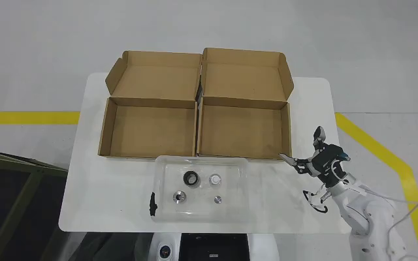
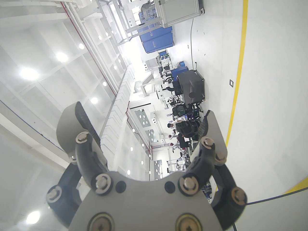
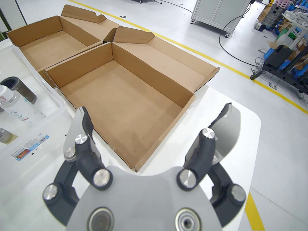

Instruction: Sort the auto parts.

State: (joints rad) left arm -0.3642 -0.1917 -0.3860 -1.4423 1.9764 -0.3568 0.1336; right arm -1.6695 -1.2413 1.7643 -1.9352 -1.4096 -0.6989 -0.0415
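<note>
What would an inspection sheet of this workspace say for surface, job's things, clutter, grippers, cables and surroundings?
Surface: white rounded table, carrying all items.
Job's things: open brown cardboard box beside second brown cardboard box, both holding nothing; clear plastic bin with dark metal cylinder, white-capped clear bottle, two small metal parts.
Clutter: small black object at the bin's edge; kind unclear.
Grippers: left gripper open, facing the hall; right gripper open, by the second box's corner.
Cables: black cable on the floor; on table nothing seen.
Surroundings: yellow floor line, grey wheeled cabinet.
</note>
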